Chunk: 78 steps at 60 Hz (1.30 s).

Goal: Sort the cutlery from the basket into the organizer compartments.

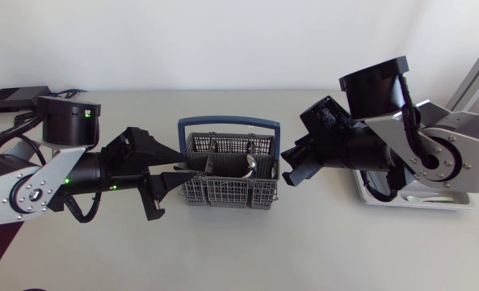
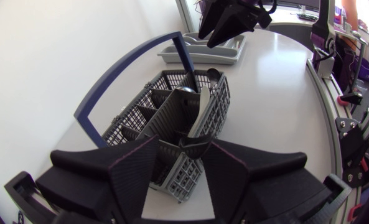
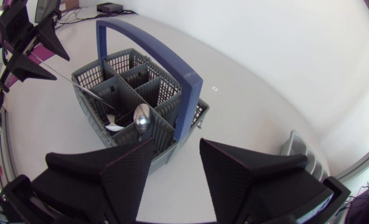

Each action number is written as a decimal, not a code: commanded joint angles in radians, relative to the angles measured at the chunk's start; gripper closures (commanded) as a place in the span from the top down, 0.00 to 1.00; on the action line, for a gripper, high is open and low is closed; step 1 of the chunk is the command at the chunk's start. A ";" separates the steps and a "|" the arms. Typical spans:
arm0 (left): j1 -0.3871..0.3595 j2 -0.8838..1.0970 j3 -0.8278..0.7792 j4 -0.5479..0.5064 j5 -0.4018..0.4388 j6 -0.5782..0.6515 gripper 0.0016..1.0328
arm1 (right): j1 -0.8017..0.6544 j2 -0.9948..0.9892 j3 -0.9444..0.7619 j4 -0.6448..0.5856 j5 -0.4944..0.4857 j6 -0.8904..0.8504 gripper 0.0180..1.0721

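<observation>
Basket [image 1: 223, 192] sits mid-desk with spoons [image 1: 251, 165] inside; organizer [image 1: 421, 204] lies at the right edge. Left pincer [image 2: 183, 143] and right pincer [image 3: 177, 144] are both spread and empty. Closing in, the left could shove or tip the basket.

Hidden or cut off, around the basket [image 1: 227, 174]
Overhead, my right arm [image 1: 384, 149] covers most of the organizer [image 1: 433, 206] beyond the basket, so its compartments cannot be told. In the basket the spoon [image 3: 142, 118] shows only its bowl; the handle drops behind the dividers. My left jaws hide the basket's near corner, and my right wrist view clips the organizer to one corner.
</observation>
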 commanded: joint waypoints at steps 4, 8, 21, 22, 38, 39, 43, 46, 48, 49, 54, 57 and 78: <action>0.008 0.027 -0.055 0.061 0.008 0.020 0.49 | 0.007 0.006 -0.028 0.016 0.008 -0.016 0.53; 0.007 0.044 -0.061 0.081 0.008 0.017 0.48 | 0.009 0.011 -0.028 0.020 0.008 -0.013 0.53; -0.007 0.100 -0.069 0.172 0.010 -0.020 0.28 | 0.014 0.018 -0.033 0.023 0.011 -0.010 0.53; -0.007 0.103 -0.069 0.184 0.010 -0.028 0.25 | 0.014 0.018 -0.034 0.025 0.011 -0.010 0.53; -0.030 0.153 -0.060 0.233 0.010 -0.044 0.17 | 0.012 0.034 -0.042 0.040 0.011 -0.011 0.53; -0.033 0.158 -0.057 0.236 0.010 -0.048 0.16 | 0.012 0.034 -0.042 0.043 0.011 -0.013 0.53; -0.040 0.165 -0.052 0.239 0.010 -0.052 0.15 | 0.012 0.035 -0.043 0.048 0.011 -0.013 0.53; -0.047 0.170 -0.049 0.241 0.010 -0.054 0.15 | 0.012 0.037 -0.045 0.049 0.011 -0.013 0.53; -0.052 0.175 -0.048 0.241 0.010 -0.054 0.15 | 0.011 0.037 -0.048 0.051 0.011 -0.014 0.53; -0.053 0.176 -0.048 0.242 0.010 -0.054 0.15 | 0.011 0.037 -0.048 0.053 0.011 -0.014 0.53; -0.058 0.185 -0.041 0.244 0.010 -0.055 0.11 | 0.009 0.038 -0.054 0.062 0.011 -0.016 0.53; -0.063 0.189 -0.038 0.247 0.010 -0.057 0.09 | 0.009 0.040 -0.056 0.063 0.011 -0.016 0.53; -0.086 0.179 -0.003 0.242 0.008 -0.100 0.03 | 0.006 0.038 -0.063 0.066 0.008 -0.019 0.53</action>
